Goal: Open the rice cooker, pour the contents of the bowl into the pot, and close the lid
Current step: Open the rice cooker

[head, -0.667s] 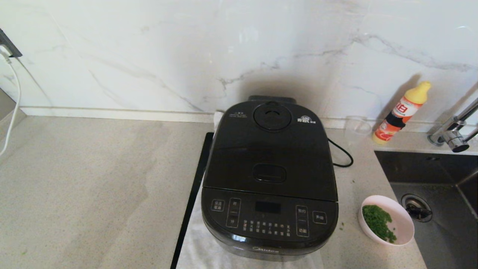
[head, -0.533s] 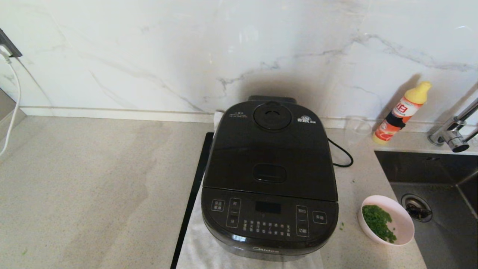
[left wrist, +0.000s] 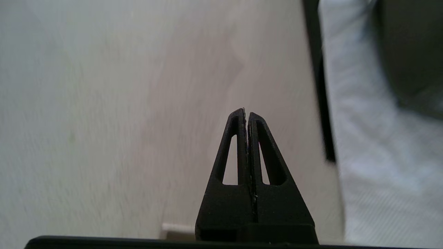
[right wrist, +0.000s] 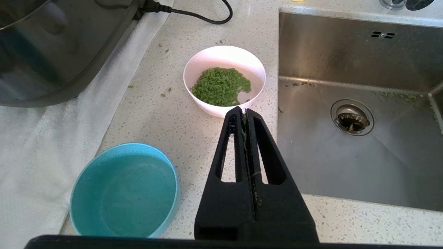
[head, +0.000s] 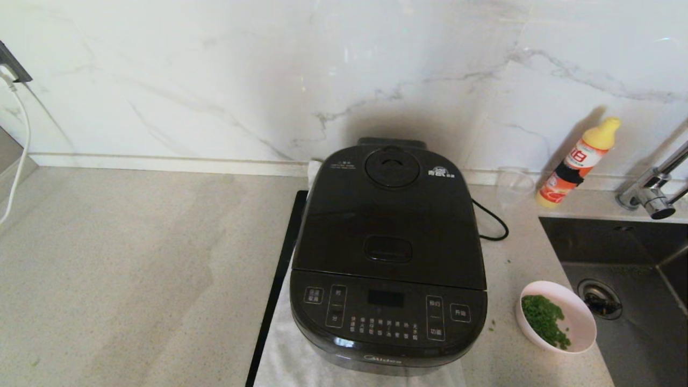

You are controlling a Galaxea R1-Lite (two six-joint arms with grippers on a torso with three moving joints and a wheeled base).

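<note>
Rice cooker (head: pixel 388 258) sits mid-counter on a white towel (head: pixel 285 349), lid (head: pixel 389 215) down and latched; pot hidden inside. White bowl (head: pixel 557 316) of green grains rests right of the cooker, just beside the sink (head: pixel 623 279); a blue bowl (right wrist: pixel 124 191) of water stands nearer. Left gripper (left wrist: pixel 246 116) hangs over bare counter left of the cooker, fingers pressed together. Right gripper (right wrist: pixel 245 112) hovers near the white bowl's near rim, fingers pressed together, holding nothing. Risks: the bowl stands close to the sink edge, so a nudge on approach could tip it in; the glossy lid button (head: pixel 387 249) may let closed fingertips slip off; the towel could let the cooker shift under a push. Against the earlier head frames, nothing has moved.
</note>
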